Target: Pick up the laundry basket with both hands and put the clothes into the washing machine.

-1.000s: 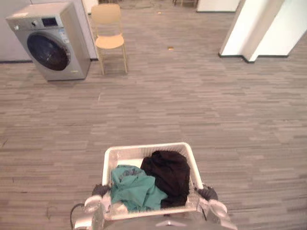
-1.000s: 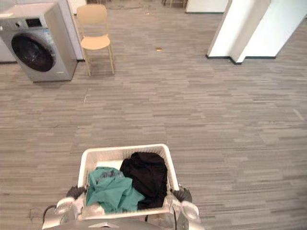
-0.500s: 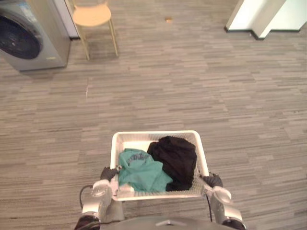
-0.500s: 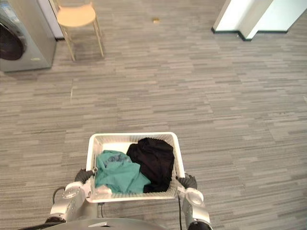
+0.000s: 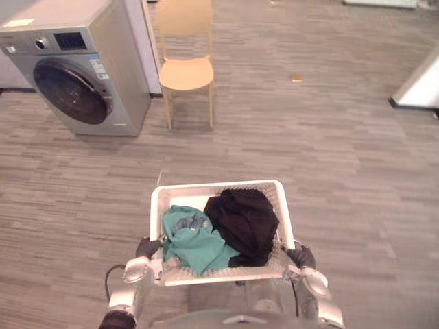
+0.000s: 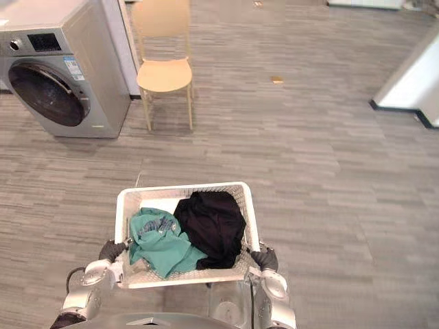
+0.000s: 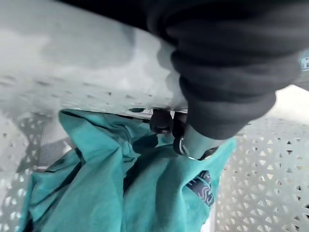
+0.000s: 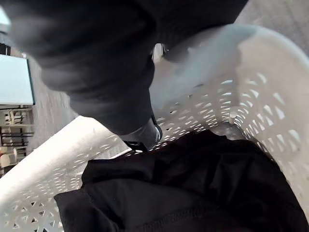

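A white lattice laundry basket (image 5: 216,186) hangs low in front of me, held at both sides. Inside lie a teal garment (image 5: 195,240) on the left and a black garment (image 5: 243,223) on the right. My left hand (image 5: 146,248) grips the left rim; in its wrist view the fingers (image 7: 193,142) curl over the rim above the teal garment (image 7: 111,183). My right hand (image 5: 300,257) grips the right rim, its fingers (image 8: 145,135) hooked over the basket's wall (image 8: 58,159) beside the black garment (image 8: 193,183). The grey washing machine (image 5: 75,75) stands far left, its round door closed.
A tan chair (image 5: 185,62) stands right beside the washing machine. A white wall base (image 5: 418,89) juts in at the far right. A small brown scrap (image 5: 296,78) lies on the wooden floor beyond the chair.
The whole view has shifted, so the camera moved: the washing machine and chair now sit closer and more fully in view. The basket stays in both hands, clothes unchanged.
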Controlling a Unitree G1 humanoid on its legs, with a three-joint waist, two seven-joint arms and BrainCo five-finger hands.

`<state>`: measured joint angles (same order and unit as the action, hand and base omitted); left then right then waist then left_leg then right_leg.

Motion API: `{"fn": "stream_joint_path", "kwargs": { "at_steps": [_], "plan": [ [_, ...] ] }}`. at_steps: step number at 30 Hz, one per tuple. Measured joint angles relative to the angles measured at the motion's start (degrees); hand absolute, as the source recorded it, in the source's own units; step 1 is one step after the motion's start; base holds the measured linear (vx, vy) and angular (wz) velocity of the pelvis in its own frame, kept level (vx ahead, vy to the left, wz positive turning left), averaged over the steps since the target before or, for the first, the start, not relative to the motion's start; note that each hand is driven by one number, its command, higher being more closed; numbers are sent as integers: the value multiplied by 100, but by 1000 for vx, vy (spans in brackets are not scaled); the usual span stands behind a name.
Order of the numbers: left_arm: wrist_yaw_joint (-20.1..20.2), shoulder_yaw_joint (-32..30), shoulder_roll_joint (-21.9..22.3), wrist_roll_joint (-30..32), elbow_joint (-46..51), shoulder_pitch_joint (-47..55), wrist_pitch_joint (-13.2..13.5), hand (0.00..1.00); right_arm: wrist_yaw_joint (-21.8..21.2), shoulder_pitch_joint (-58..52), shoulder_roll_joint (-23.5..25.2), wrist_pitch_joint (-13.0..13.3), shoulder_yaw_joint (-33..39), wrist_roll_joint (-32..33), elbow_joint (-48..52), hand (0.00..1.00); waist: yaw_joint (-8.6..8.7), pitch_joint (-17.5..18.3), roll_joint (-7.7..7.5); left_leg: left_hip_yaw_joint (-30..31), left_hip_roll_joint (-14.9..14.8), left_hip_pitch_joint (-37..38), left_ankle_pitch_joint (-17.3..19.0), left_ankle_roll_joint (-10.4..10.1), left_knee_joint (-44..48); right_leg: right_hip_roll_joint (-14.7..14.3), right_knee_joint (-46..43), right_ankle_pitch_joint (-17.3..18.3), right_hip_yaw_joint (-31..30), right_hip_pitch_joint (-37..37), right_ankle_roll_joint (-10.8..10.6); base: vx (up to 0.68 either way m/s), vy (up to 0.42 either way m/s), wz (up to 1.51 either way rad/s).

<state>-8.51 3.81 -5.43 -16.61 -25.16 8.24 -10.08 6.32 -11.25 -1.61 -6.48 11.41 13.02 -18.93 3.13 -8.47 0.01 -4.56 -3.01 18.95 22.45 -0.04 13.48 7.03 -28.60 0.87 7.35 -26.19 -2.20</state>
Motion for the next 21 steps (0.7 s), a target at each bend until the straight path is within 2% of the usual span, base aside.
{"fn": "stream_joint_path", "kwargs": {
  "at_steps": [1, 2, 3, 4, 5, 6, 7, 8, 9, 11, 12, 13, 14, 15, 16, 17, 18, 19, 20, 21],
  "plan": [
    [-1, -59, 156, 0, 9, 56, -31, 100, 4, 0, -55, 1, 2, -20, 11, 100, 16, 24, 183, -27, -330, -421, -40, 19, 1385, -103, -464, 368, 147, 110, 159, 825, -184, 40],
    [19, -93, 313, 25, 116, 95, -49, 100, -2, -21, -235, -75, 9, -22, 16, 100, 15, 22, 485, 17, -806, -1137, -703, -92, 3086, -294, -529, 753, 425, 436, 271, 822, -190, 37],
    [22, -133, 350, 68, 171, 166, -63, 100, 0, -27, -281, -140, -18, -19, 18, 100, -4, 10, 542, 45, -1016, -1519, -1418, -229, 3855, -395, -550, 922, 452, 581, 325, 808, -139, 15],
    [21, -138, 436, 129, 194, 232, -98, 100, 11, -73, -349, -187, -31, -19, 20, 100, -115, -43, 643, 57, -1317, -2205, -2315, -433, 5262, -548, -536, 1195, 505, 983, 455, 801, -120, -7],
    [24, -90, 470, 128, 193, 263, -157, 100, 17, -124, -362, -214, 26, -17, 17, 100, -186, -166, 616, 17, -1460, -2733, -2234, -288, 6275, -634, -360, 1413, 566, 1569, 520, 790, -106, -4],
    [63, -77, 468, 115, 212, 328, -94, 100, 22, -197, -356, -220, 23, -8, 17, 100, -198, -209, 551, -20, -1457, -2978, -2141, -219, 6489, -635, -224, 1505, 599, 1863, 519, 813, -86, 16],
    [136, 58, 419, 219, 449, 357, -84, 100, 23, -335, -361, -160, 59, 23, 46, 100, -225, -215, 496, -252, -1452, -3382, -1897, -160, 6483, -634, 157, 1581, 626, 2440, 492, 650, -59, 14],
    [142, 81, 409, 223, 426, 353, -78, 100, 26, -336, -365, -136, 67, 27, 46, 100, -259, -188, 466, -474, -1467, -3552, -1771, -176, 6296, -628, 356, 1581, 594, 2651, 489, 792, -43, -15],
    [144, 70, 404, 222, 435, 297, -63, 100, 17, -330, -369, -93, 65, 24, 77, 100, -314, -145, 421, -862, -1557, -3894, -1589, -193, 5796, -614, 659, 1573, 472, 2976, 475, 732, 22, -56],
    [142, 9, 397, 215, 427, 185, -59, 100, 18, -210, -367, -97, 56, 20, 191, 100, -407, -143, 394, -1236, -1773, -4264, -1498, -209, 4752, -597, 1027, 1623, 305, 3450, 277, 768, 94, -60],
    [142, -41, 408, 215, 429, 175, -63, 100, 19, -202, -361, -100, 30, 20, 216, 100, -457, -129, 324, -1483, -1802, -4264, -1519, -239, 3560, -498, 1219, 1726, 196, 3778, 97, 673, 151, -44],
    [141, -61, 424, 215, 428, 176, -62, 100, 18, -203, -364, -95, 16, 20, 216, 100, -458, -93, 288, -1588, -1734, -4169, -1627, -316, 2467, -419, 1294, 1814, 108, 3976, -55, 941, 322, -70],
    [138, -63, 437, 211, 425, 258, -50, 100, 12, -242, -394, -60, -26, 7, 174, 100, -481, 5, 254, -1420, -1578, -4028, -2049, -456, 546, -265, 1314, 2029, -113, 4154, -327, 536, 234, -71],
    [139, -67, 436, 206, 420, 277, -50, 100, 9, -189, -423, -46, -58, 7, 147, 100, -494, 47, 257, -1280, -1560, -4032, -2155, -528, 95, -221, 1321, 2138, -250, 4214, -381, 818, 490, -99],
    [140, -68, 439, 199, 369, 288, -59, 100, -9, -144, -507, 2, -129, 7, -17, 100, -500, 200, 293, -971, -1575, -4151, -2351, -580, -269, -143, 1323, 2340, -477, 4271, -560, 675, 535, -86],
    [132, -91, 369, 201, 226, 259, -53, 100, -7, -81, -451, -8, -118, 6, -304, 100, -505, 370, 158, -843, -1434, -4215, -3240, -663, -10, 125, 1295, 2440, -672, 4307, -652, 792, 630, -76],
    [111, -103, 277, 215, 99, 139, -88, 100, -1, -7, -282, -27, -36, 3, -606, 100, -440, 480, -183, -891, -1218, -4375, -3185, -548, 415, 401, 1132, 2371, -800, 4214, -768, 625, 540, -41],
    [106, -98, 162, 224, 66, 50, -127, 100, 6, 37, -201, -99, 33, -9, -705, 100, -396, 535, -340, -891, -1153, -4564, -2867, -482, 1004, 616, 853, 2088, -911, 4039, -907, 627, 525, -19],
    [124, -86, 72, 225, 30, -15, -136, 100, -6, 79, -131, -123, 23, -8, -695, 100, -339, 507, -430, -841, -1147, -4805, -2478, -376, 1892, 676, 463, 1592, -1021, 3990, -803, 627, 537, -1],
    [135, -68, 42, 223, 11, -58, -123, 100, 2, 82, -88, -114, 62, -10, -688, 100, -310, 494, -420, -851, -1084, -5056, -2233, -324, 2449, 679, 248, 1270, -999, 3981, -687, 557, 586, 37]
  ]
}}
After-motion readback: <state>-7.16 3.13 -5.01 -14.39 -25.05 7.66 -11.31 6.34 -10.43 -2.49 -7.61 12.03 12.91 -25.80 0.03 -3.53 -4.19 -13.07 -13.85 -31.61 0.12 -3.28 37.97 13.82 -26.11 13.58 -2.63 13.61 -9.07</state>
